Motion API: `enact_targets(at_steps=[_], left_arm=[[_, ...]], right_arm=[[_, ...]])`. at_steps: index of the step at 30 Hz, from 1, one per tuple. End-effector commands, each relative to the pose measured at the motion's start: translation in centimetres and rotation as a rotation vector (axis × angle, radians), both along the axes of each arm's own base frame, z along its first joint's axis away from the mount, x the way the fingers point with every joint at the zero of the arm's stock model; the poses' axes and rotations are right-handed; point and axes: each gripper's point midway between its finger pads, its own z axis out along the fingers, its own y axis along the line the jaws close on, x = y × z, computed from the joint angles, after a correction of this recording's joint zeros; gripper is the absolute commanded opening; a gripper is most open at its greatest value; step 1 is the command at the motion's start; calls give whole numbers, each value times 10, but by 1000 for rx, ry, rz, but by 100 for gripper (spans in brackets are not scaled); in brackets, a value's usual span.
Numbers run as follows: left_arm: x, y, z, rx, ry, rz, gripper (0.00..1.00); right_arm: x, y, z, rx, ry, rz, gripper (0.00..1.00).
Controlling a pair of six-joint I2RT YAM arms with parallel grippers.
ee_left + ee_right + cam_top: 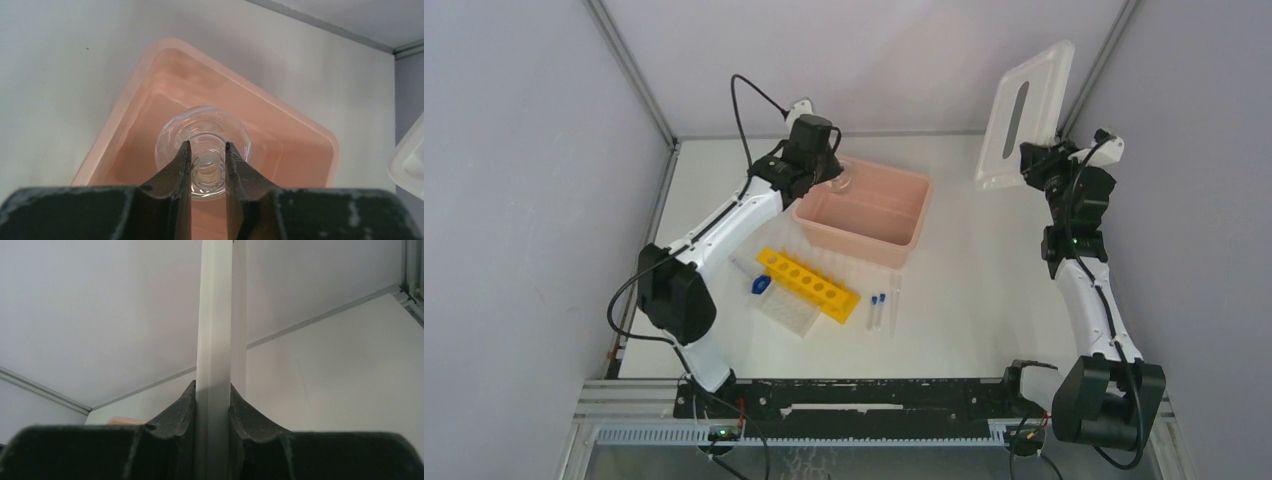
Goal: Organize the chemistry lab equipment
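Hanging over the far left corner of the open pink plastic box (300, 150), the left gripper (207, 145) has its fingers closed on the neck of the small round clear glass flask (202, 122), which seems not to touch the box floor. The right gripper (213, 385) pinches the white lid with grey slot (1024, 110) and holds it upright. On the white table (984, 300) before the box lie the yellow tube rack (809, 280), the clear gridded well plate (789, 312), two blue-capped vials (879, 300) and the thin clear tube (895, 300).

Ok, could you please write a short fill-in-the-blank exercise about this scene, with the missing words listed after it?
1. The left claw grips a round glass flask over the ____ box.
2. The right claw holds up the ____ lid.
3. Right of the yellow rack lie ____ blue-capped vials.

Missing words: pink; white; two.
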Motion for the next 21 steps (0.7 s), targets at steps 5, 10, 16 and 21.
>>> enact_targets(at_steps=[5, 10, 16, 21], left_arm=[[25, -30, -2, 2, 10, -75, 0], [34, -36, -30, 36, 62, -78, 0], [40, -40, -62, 61, 100, -74, 0], [45, -41, -80, 112, 118, -74, 0]], right_arm=[[-9, 2, 19, -6, -94, -26, 0], [-9, 7, 4, -3, -80, -24, 0], [-10, 11, -16, 11, -59, -12, 0], [-9, 15, -26, 26, -50, 2, 0]])
